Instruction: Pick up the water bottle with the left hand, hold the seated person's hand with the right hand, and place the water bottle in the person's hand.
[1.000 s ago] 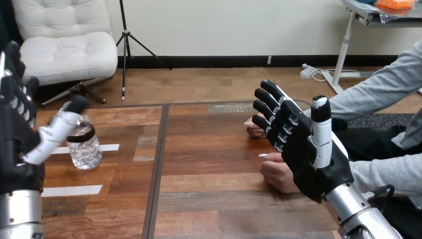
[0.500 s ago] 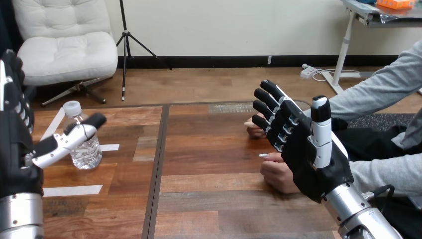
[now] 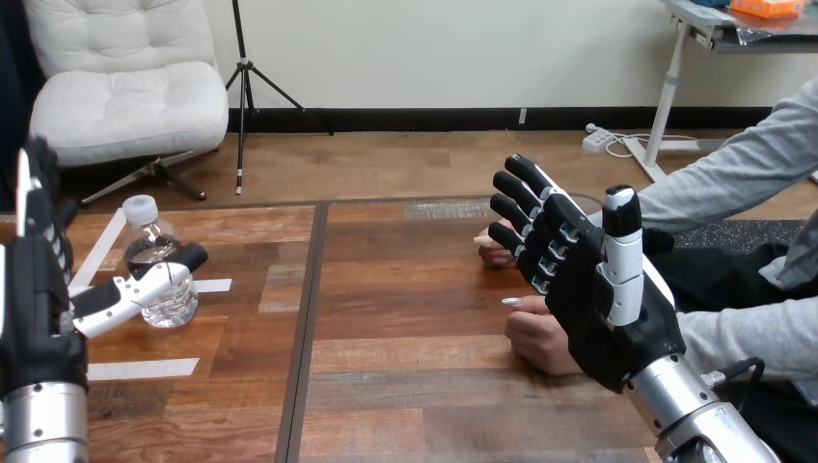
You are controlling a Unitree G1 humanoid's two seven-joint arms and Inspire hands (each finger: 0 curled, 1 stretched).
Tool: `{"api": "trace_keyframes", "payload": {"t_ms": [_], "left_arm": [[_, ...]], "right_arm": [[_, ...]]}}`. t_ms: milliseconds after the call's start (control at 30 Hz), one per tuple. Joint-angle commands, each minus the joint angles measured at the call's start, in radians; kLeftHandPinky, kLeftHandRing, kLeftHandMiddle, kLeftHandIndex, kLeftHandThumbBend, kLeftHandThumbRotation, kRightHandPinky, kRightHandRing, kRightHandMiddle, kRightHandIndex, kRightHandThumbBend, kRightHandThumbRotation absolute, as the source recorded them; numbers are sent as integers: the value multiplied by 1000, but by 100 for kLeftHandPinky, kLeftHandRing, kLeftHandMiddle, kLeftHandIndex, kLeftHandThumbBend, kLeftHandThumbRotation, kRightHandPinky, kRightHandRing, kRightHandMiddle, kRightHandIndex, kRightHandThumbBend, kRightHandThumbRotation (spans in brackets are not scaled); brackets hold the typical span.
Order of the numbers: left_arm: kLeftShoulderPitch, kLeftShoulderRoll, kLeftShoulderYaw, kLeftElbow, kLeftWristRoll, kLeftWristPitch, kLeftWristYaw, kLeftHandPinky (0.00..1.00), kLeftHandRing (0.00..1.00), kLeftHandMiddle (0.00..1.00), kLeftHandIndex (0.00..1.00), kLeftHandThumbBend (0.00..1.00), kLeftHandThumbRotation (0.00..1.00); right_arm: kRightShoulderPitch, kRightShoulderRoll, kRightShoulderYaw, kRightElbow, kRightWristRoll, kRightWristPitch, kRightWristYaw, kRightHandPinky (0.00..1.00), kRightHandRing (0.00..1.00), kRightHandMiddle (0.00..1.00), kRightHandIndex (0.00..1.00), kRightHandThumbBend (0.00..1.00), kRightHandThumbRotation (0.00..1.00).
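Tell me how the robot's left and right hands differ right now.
The left hand stands beside the bottle, the right hand in front of the person's hands. The left hand's thumb stretches sideways across the bottle's front; the right hand's thumb points up. Both are open, gripping nothing.

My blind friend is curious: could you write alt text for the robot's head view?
The robot's left hand is open beside an upright water bottle on the wooden table, its thumb crossing the bottle's front. Its right hand is raised open before the person's hands, which rest on the table at the right.
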Motion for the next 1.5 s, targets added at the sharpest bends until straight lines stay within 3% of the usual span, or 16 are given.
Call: {"api": "trace_keyframes", "payload": {"t_ms": [0,833,1233,1467], "left_arm": [[-103,45,-27,63,27,10,22,94,100,100,100,100,0],[-240,112,-100,316,179,49,175,85,93,99,100,100,0],[-302,132,-132,413,172,106,182,90,98,100,100,99,2],[-342,145,-146,488,167,105,185,92,100,100,100,97,6]], "right_arm": [[-62,12,-3,-20,5,-20,4,100,100,98,97,95,100],[-64,9,-4,-18,3,-19,7,100,99,97,96,95,100],[-64,8,-5,-21,5,-21,10,100,99,97,96,95,100],[-63,7,-5,-25,2,-20,7,100,99,97,96,95,100]]}}
